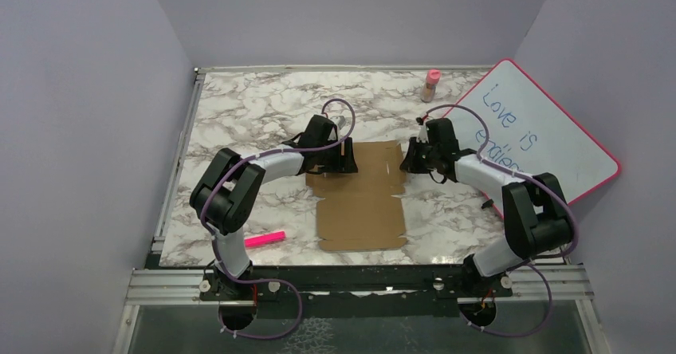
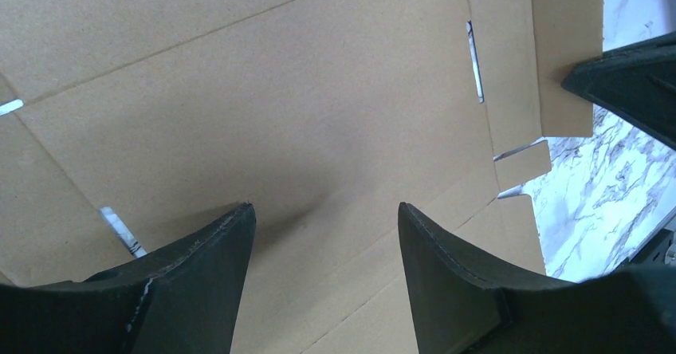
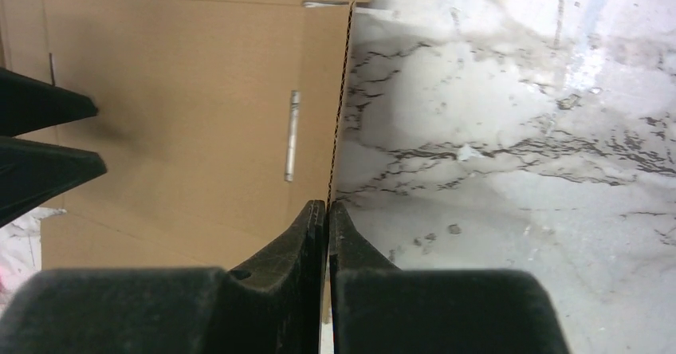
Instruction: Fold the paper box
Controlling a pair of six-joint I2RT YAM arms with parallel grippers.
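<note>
The paper box lies as a flat brown cardboard sheet with slits and flaps in the middle of the marble table. My left gripper is open and empty just above the sheet's far left part; in the left wrist view its fingers straddle bare cardboard. My right gripper is at the sheet's far right edge. In the right wrist view it is shut on the thin edge of the right side flap, which stands edge-on beside the cardboard.
A pink marker lies near the front left of the table. A pink-framed whiteboard leans at the right. A small pink-capped bottle stands at the back. Purple walls close in three sides.
</note>
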